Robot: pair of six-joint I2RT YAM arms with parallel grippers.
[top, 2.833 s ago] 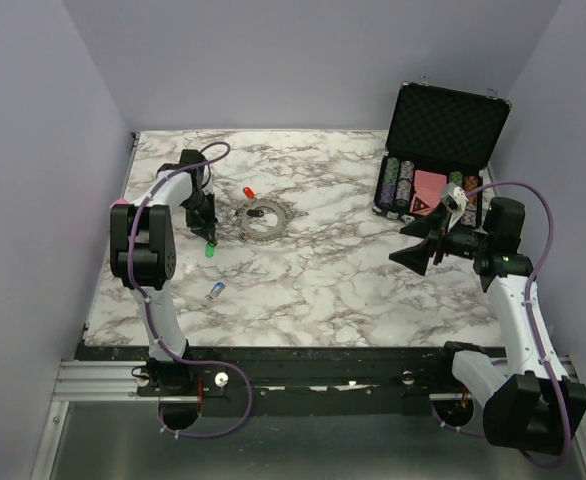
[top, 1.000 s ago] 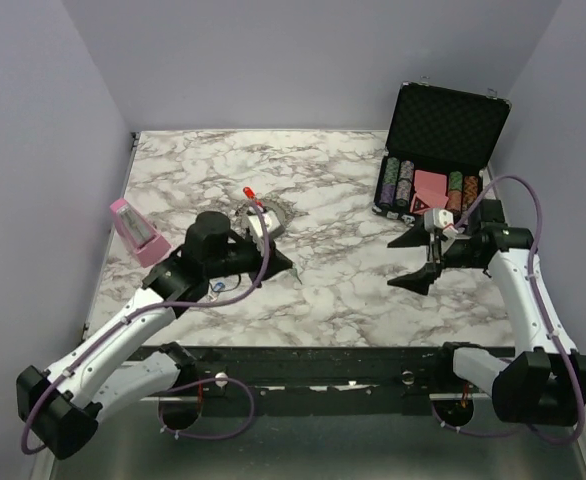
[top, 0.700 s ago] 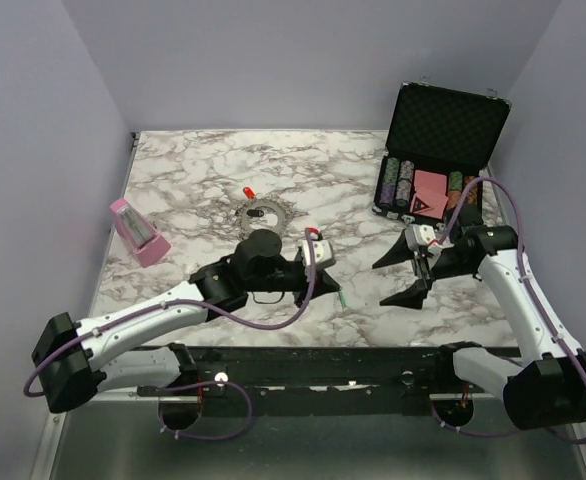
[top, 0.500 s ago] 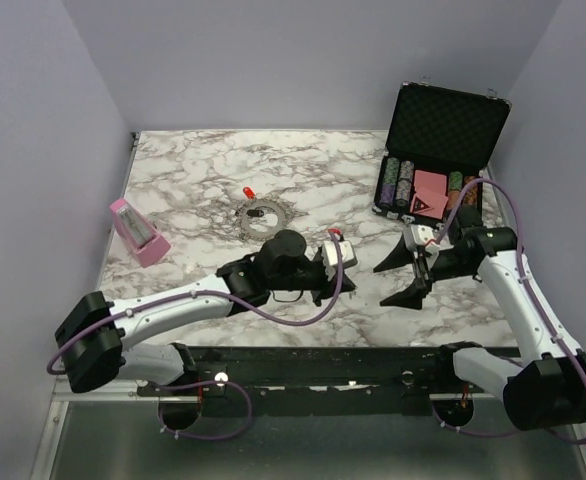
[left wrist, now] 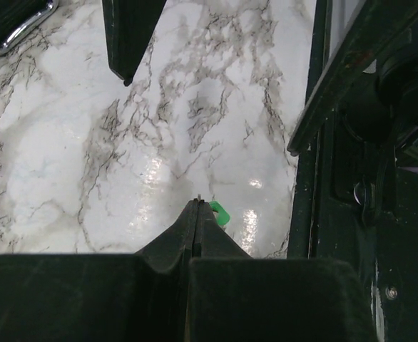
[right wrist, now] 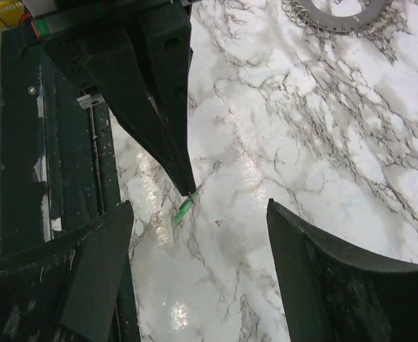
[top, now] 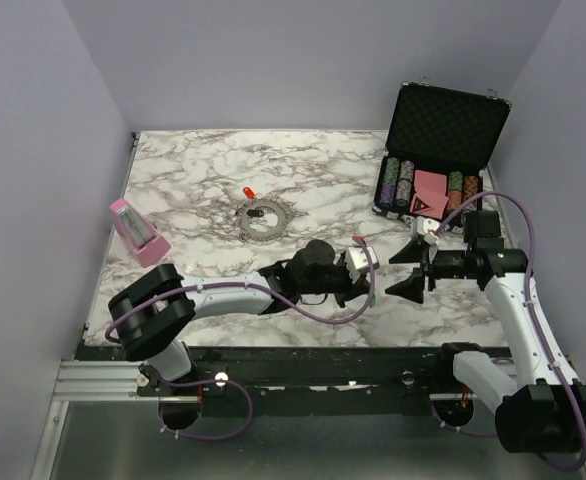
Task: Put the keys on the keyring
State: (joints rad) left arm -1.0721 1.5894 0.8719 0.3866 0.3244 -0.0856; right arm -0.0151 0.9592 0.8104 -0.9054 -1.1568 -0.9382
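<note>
My left gripper [top: 367,284] reaches across to the table's right front and is shut on a green-headed key [left wrist: 219,213], which sticks out at its tip [left wrist: 197,204]. The right wrist view shows that green key [right wrist: 185,208] hanging from the dark left fingers [right wrist: 159,107], above the marble. My right gripper [top: 405,268] faces it from the right, open and empty, a short gap away; its own jaws [right wrist: 202,263] frame the key. The keyring [top: 261,220] lies flat left of centre, and a red-headed key [top: 248,192] lies just behind it.
An open black case [top: 443,125] with striped poker chips stands at the back right, close behind the right arm. A pink block [top: 138,232] lies near the left edge. The table's black front rail [left wrist: 316,107] runs just beside the left gripper.
The left arm has swung from beside the keyring to the right front, carrying the green key towards the right gripper. The right gripper turned to face it and narrowed a little.
</note>
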